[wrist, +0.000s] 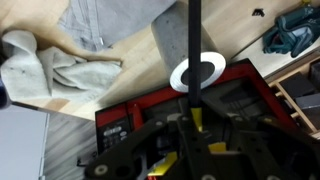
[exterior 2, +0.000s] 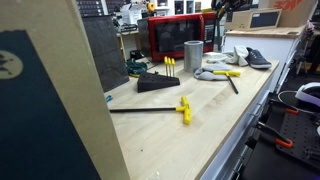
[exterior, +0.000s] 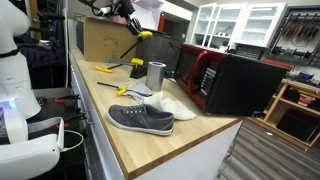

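Wrist view: the gripper (wrist: 195,122) is clenched on a black rod (wrist: 191,30) that runs toward twelve o'clock over the metal cup (wrist: 211,70). A grey cloth (wrist: 100,18) lies farther off at ten o'clock. I reckon a tilted rod could clip the cup and topple it on the tabletop (wrist: 232,20).

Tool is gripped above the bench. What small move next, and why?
Probably lower the yellow-handled tool slowly toward the metal cup: the gripper has its jaws shut on it, and in the wrist view its rod lies across the cup's open mouth.
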Robot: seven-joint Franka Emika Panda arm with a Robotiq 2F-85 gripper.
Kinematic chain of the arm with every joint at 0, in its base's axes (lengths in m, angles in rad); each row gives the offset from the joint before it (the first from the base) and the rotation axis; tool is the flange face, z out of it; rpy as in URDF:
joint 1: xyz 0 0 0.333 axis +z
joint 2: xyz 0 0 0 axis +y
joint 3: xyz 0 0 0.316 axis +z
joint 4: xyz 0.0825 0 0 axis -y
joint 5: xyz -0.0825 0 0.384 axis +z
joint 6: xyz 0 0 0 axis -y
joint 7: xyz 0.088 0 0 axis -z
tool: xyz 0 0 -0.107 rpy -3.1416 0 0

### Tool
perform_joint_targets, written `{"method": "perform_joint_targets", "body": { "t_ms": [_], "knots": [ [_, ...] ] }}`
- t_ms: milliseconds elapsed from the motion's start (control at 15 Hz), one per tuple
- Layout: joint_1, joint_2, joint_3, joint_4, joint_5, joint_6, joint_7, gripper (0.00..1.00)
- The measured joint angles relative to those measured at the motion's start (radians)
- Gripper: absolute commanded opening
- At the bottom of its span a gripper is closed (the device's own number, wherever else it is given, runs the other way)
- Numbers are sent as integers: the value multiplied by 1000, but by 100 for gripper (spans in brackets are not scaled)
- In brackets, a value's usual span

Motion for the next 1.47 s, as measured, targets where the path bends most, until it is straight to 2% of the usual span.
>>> {"method": "perform_joint_targets", "body": {
  "t_ms": [267, 600, 1000, 1133, 1467],
  "knots": [
    [-101, 44, 70, 107, -84, 50, 2, 5],
    [-307, 182, 186, 246, -251, 136, 53, 5],
    [-603, 339, 424, 357, -504, 196, 259, 5],
    [-660, 371, 498, 379, -555, 198, 333, 5],
    [-728, 414, 628, 406, -651, 206, 448, 5]
  ]
}}
